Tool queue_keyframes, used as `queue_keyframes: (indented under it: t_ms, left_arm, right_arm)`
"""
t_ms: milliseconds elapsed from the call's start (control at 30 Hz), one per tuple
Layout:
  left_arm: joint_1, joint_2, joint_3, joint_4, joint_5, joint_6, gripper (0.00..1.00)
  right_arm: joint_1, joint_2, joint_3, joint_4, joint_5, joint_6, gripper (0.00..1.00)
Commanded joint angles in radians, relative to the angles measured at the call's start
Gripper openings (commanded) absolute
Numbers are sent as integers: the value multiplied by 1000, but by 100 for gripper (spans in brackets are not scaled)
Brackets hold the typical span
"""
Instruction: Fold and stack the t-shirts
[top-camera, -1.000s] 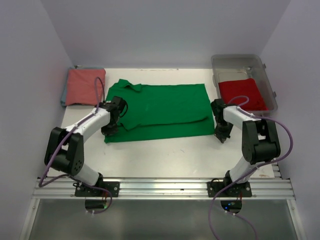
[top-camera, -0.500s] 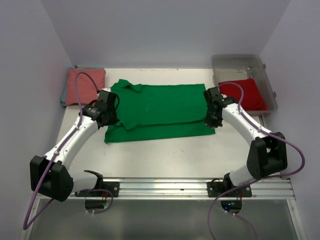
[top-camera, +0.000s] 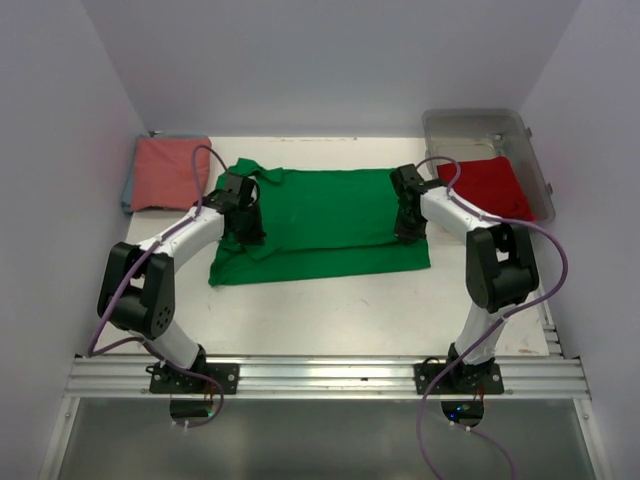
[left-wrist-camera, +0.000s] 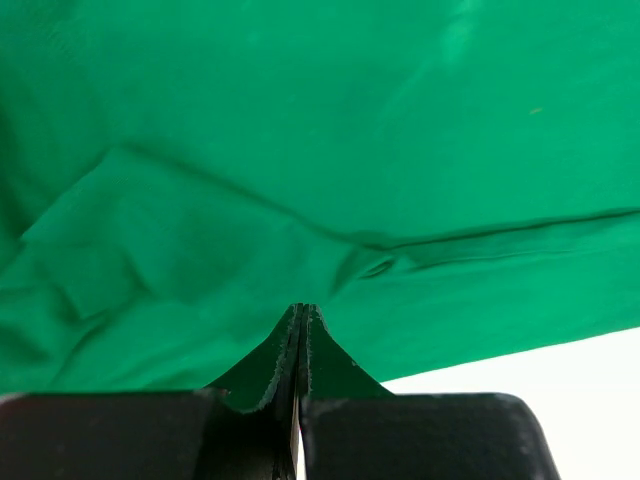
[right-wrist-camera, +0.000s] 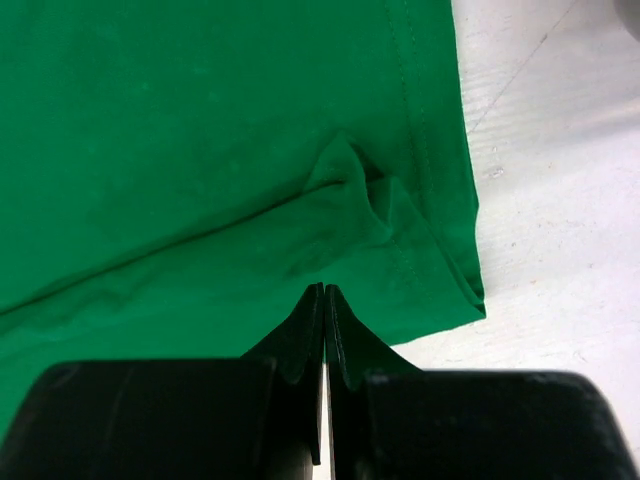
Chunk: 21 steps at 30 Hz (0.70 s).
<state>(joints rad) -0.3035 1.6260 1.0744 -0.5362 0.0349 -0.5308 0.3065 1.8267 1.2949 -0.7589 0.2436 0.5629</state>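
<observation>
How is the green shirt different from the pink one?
The green shirt lies spread wide in the middle of the table; the pink shirt is folded into a small square at the far left corner. Neither shirt shows a collar. Both are plain, one-colour cloth.

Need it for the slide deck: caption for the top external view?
Left gripper and right gripper, both shut, poised over the part-folded green t-shirt; pink shirt folded aside.

Overhead plus two wrist cameras
Overhead looks down from behind; wrist cameras sit close behind the left gripper (left-wrist-camera: 300, 310) and right gripper (right-wrist-camera: 323, 290); all share the green t-shirt (top-camera: 330, 215).
</observation>
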Motion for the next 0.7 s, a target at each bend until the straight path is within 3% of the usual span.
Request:
queue_keyframes:
  t_ms: [0, 667]
  left_arm:
    - [4, -35, 39, 97, 66, 2, 0]
    - [4, -55, 2, 116, 66, 5, 0]
  right_arm:
    - [-3, -20, 11, 56, 23, 20, 0]
    - [-23, 143, 93, 121, 134, 34, 0]
